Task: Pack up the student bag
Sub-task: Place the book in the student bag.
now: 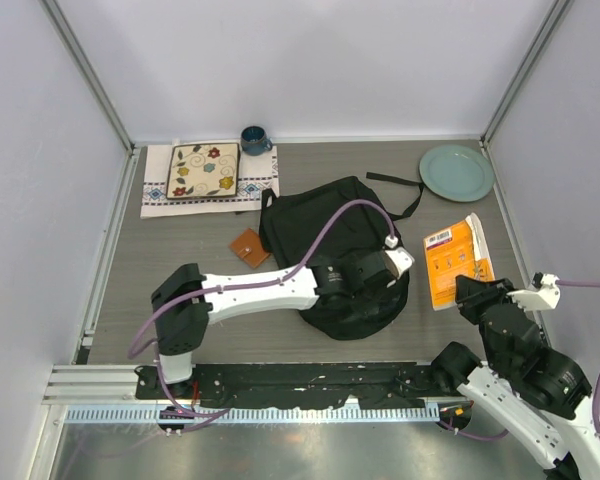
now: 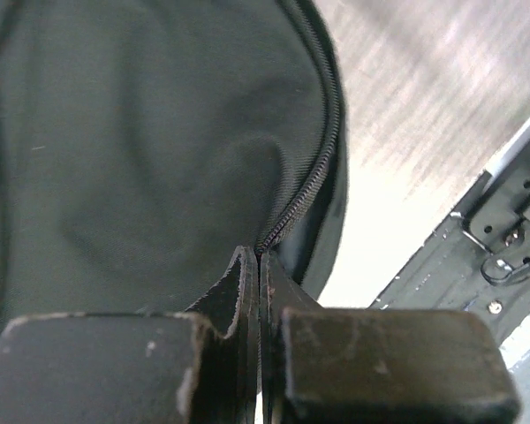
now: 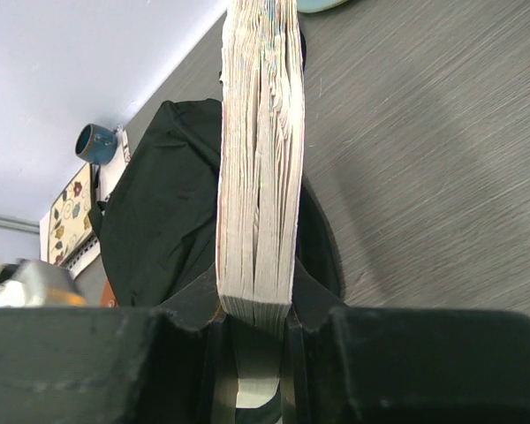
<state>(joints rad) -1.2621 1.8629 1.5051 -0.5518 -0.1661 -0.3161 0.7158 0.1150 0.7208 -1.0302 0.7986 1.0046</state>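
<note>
The bag (image 1: 320,215) lies in the middle of the table (image 1: 180,290), rounded end toward the arms, a strap trailing toward the plate (image 1: 457,172) in the far right corner. From above, the left gripper (image 1: 375,272) sits on the bag's near right part, but its fingers are hidden under the wrist there. The left wrist view settles it: the fingers (image 2: 243,291) are pressed together and nip the bag's edge, with the zipper (image 2: 311,172) running straight into the seam between them. It also shows dark fabric filling the left of the frame, bare table to the right, and the rail (image 2: 503,230) at the near edge. The top view shows the right gripper (image 1: 477,290) at the near end of an orange book (image 1: 450,262), just right of the bag. Only the right wrist view shows the grip: the fingers (image 3: 309,305) pinch the book's lower end from both sides, so its page edge stands up the middle of the frame. Past the book this view takes in the bag from the side, the blue mug (image 3: 95,143) and the floral mat (image 3: 69,212). The top view shows that the mat lies on a white cloth (image 1: 260,185) in the far left corner, with the mug just to the right of it. It also shows a small brown wallet (image 1: 249,247) touching the bag's left side.
</note>
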